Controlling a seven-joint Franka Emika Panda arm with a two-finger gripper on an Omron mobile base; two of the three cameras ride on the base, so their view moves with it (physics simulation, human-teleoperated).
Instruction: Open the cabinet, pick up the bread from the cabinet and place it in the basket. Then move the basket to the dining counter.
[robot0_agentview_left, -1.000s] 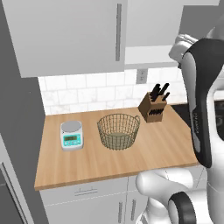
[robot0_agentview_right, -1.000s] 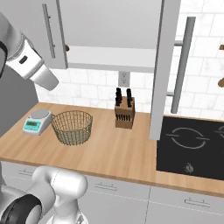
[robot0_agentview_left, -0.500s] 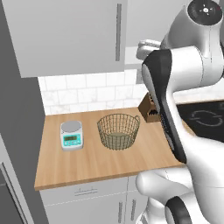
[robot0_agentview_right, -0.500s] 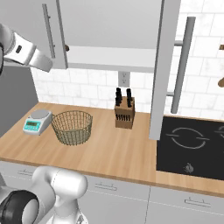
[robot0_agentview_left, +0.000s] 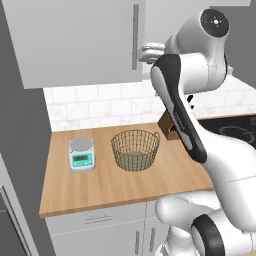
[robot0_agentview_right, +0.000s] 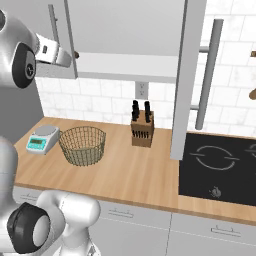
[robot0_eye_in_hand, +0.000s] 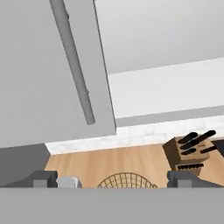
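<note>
1. Tool: jaws spread wide, nothing between them. In the hand view its two dark tips rise at the bottom edge, looking across at the cabinet.
2. Cabinet: left door shut, seen in the left base view with the arm's hand raised just beside its bar handle. Right door swung out, edge-on in the right base view, so the white shelf is exposed.
3. Handle: long axis runs vertically in the room; in the hand view it slants from top centre-left down to the middle, lying above and left of the tool's midline.
4. Bread: cannot be made out on the visible part of the shelf; presumably behind the shut left door.
5. Basket: upright and empty on the surface, between the scale and the knife block, well below the tool.
6. Judgement: the coming move turns on the handle. The tool needs to shift towards it and straddle the bar across its vertical axis.
</note>
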